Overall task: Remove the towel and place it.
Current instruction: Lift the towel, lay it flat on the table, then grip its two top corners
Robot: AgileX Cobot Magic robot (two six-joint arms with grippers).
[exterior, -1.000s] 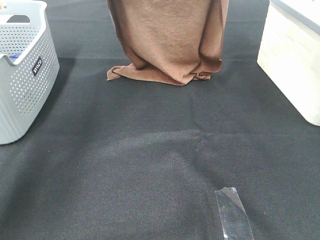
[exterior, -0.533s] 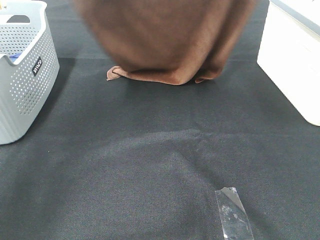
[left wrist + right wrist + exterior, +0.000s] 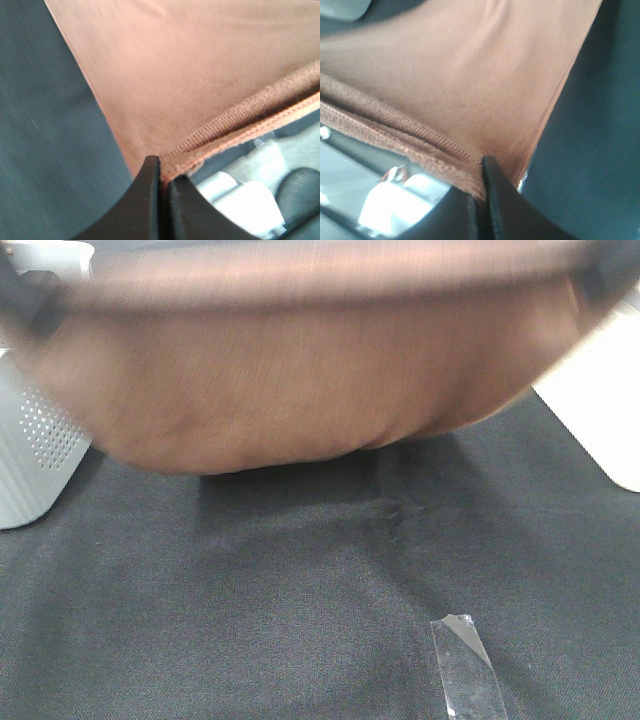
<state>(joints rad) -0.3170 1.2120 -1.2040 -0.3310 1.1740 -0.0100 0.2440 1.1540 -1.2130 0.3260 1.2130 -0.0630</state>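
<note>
- Left pincer is clamped shut on a corner of the towel, at its stitched edge.
- Right pincer is clamped on another corner.
- The towel hangs stretched between them, blurred, sagging over the dark surface.
- Grey basket at left, white box at right, tape strip in front.

Up close, the left tool is a pair of plain black fingers. They are smooth and matte, broad at the base, with outer edges that curve in to narrow, wedge-like tips. The right tool looks like the same make: black, tapered fingers, one with a faint grey sheen along its long edge. Seen from the high camera, both tools are only dark, smeared blurs, too soft to make out any detail.
</note>
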